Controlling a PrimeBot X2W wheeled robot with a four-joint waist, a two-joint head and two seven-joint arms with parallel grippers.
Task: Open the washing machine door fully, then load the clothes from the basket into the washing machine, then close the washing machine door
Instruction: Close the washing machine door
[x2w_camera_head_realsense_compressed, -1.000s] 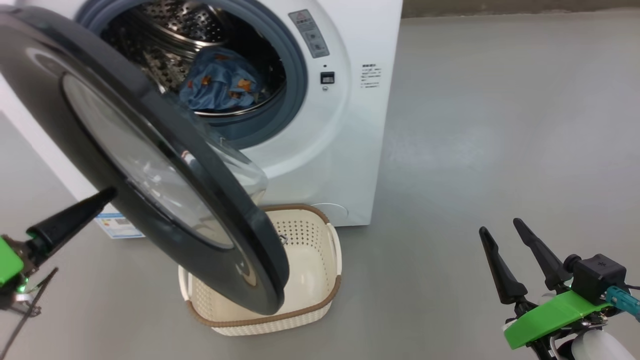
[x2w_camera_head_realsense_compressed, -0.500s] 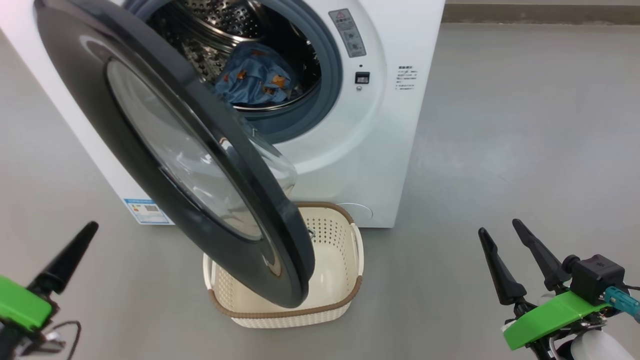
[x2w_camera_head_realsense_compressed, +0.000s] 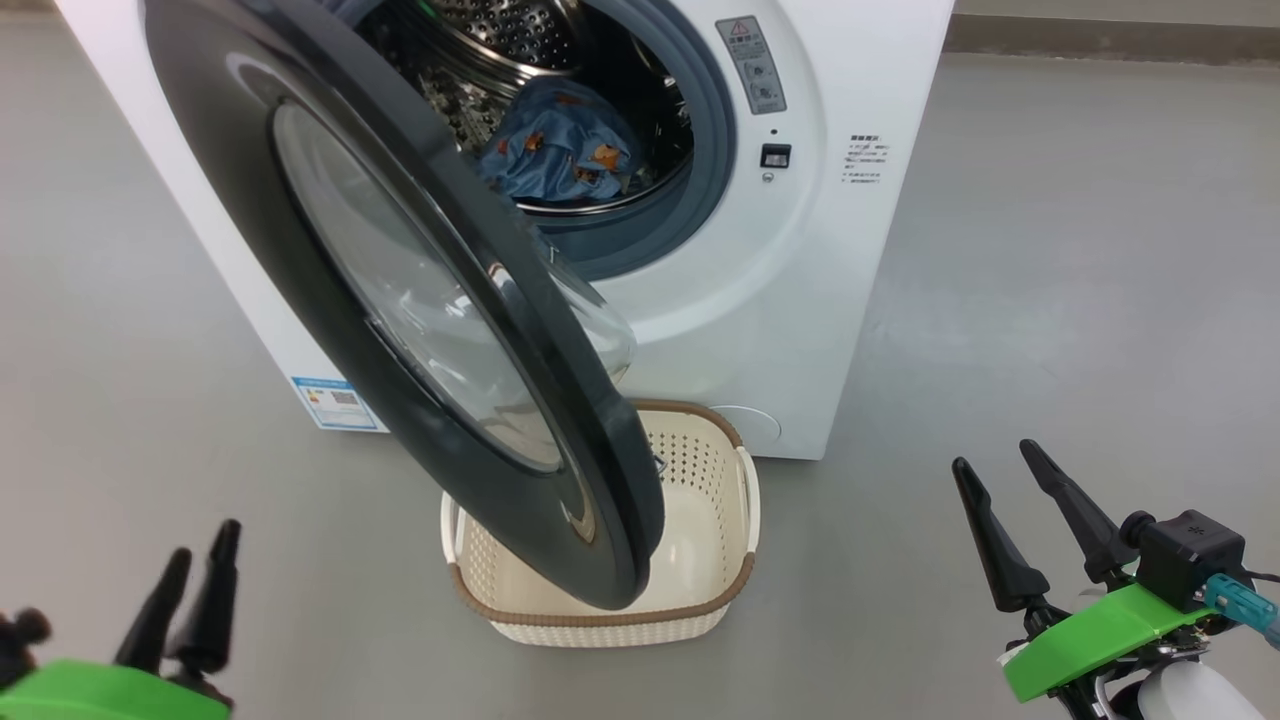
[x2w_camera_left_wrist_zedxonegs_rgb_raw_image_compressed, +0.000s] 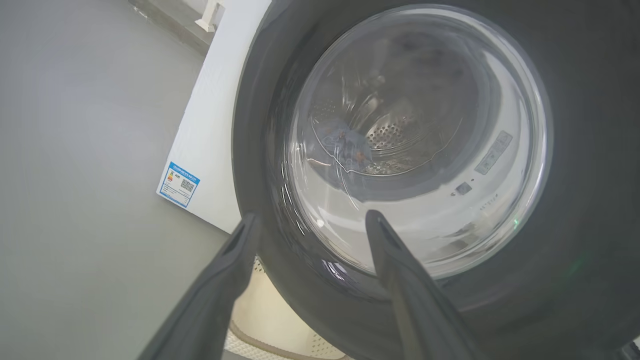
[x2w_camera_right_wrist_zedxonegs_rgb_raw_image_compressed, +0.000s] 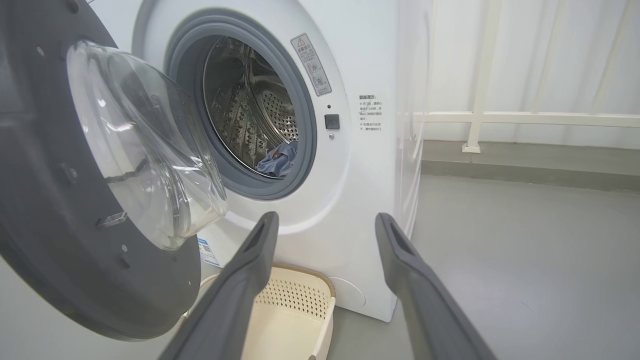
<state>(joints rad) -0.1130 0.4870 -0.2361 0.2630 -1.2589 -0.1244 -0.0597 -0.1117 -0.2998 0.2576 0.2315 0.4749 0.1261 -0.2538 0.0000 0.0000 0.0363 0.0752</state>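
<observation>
The white washing machine (x2w_camera_head_realsense_compressed: 800, 300) stands with its round black door (x2w_camera_head_realsense_compressed: 420, 290) swung partway out, the door's lower edge hanging over the cream basket (x2w_camera_head_realsense_compressed: 700, 610). What shows of the basket's inside is bare; the door hides the rest. Light blue printed clothes (x2w_camera_head_realsense_compressed: 560, 140) lie in the steel drum. My left gripper (x2w_camera_head_realsense_compressed: 205, 540) is at the lower left, open and holding nothing, apart from the door's outer face (x2w_camera_left_wrist_zedxonegs_rgb_raw_image_compressed: 420, 140). My right gripper (x2w_camera_head_realsense_compressed: 994, 455) is open and holding nothing at the lower right, well to the right of the basket (x2w_camera_right_wrist_zedxonegs_rgb_raw_image_compressed: 300, 272) and facing the drum opening with the clothes (x2w_camera_right_wrist_zedxonegs_rgb_raw_image_compressed: 280, 160).
Grey floor (x2w_camera_head_realsense_compressed: 1050, 300) stretches to the right of the machine. A blue label sticker (x2w_camera_head_realsense_compressed: 338, 403) marks the machine's lower left corner. A white railing (x2w_camera_right_wrist_zedxonegs_rgb_raw_image_compressed: 475, 120) before pale curtains stands behind the machine's right side.
The head camera has moved, shifting the whole picture right. My left gripper has drawn back from the door's outer face, down to the lower left. The right gripper has moved a little nearer the basket.
</observation>
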